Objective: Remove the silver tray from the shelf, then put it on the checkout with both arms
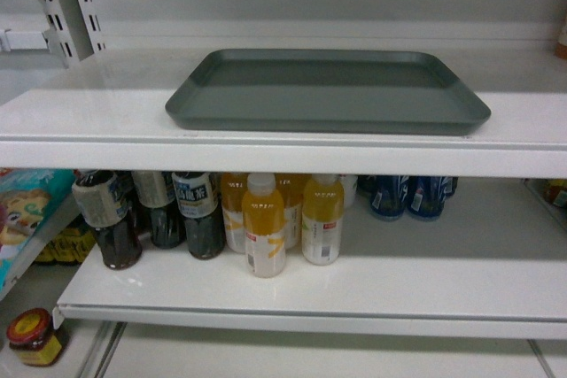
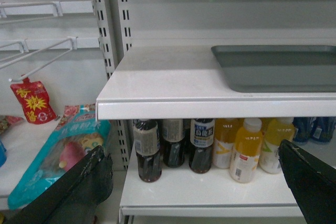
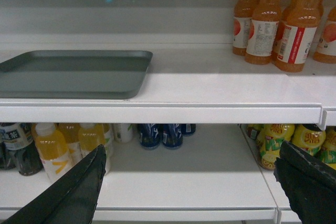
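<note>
**Tray waits on the shelf, both arms hanging back**

Far left, in the next bay, snack bags lie under wire hooks, well clear of the work. The left gripper sits low in front of the lower board, its jaws spread wide with nothing between them. Above it, the shelf has a bare white stretch running from its left end up to the tray.

The tray lies flat on that upper board, roughly in the middle, its long front rim just behind the shelf's grey edge strip. It looks stiff and thin, probably light, and I'd guess the matte rim is slick against hard jaws. Being so wide, it would tip if lifted from one side, so the sensible hold is one short end each: the left end for the left arm, the right end for the right, pinching the low rim.

Under it stand dark bottles, yellow bottles and blue cans, none touching the tray.

To the right the board is bare again until a cluster of orange bottles at the back; those are the nearest thing to knock on that side. The right gripper hangs low too, jaws wide apart and empty. Nothing stands in front of the tray, so it could slide straight out toward us; the checkout isn't in view
</note>
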Tool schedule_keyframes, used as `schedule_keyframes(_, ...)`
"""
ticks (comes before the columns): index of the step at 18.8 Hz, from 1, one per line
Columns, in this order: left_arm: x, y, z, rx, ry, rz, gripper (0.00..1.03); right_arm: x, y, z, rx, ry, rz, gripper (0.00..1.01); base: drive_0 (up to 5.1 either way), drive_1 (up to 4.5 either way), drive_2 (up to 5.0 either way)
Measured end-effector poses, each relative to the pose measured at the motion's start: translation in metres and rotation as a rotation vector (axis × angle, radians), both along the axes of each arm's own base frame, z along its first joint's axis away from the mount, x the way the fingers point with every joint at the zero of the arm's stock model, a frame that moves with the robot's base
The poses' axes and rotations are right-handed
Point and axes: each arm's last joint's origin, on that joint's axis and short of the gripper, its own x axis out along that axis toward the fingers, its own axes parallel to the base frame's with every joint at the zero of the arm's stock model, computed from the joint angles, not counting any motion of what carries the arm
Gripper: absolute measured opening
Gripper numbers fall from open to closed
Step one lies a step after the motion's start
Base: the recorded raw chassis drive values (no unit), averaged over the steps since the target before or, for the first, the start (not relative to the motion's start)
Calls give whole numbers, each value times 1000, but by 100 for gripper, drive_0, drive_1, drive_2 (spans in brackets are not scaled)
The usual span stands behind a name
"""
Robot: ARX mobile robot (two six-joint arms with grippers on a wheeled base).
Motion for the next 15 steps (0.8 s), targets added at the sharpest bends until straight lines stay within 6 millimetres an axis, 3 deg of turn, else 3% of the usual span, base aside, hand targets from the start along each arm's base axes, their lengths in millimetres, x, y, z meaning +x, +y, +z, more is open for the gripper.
schedule_keyframes(8, 0, 0, 0, 0, -2, 0, 98, 0, 0, 0, 0, 0, 0, 98, 5, 430, -419)
schedule_keyframes(15, 0, 0, 0, 0, -1, 0, 98, 0, 0, 0, 0, -1, 0, 98, 0, 0, 0)
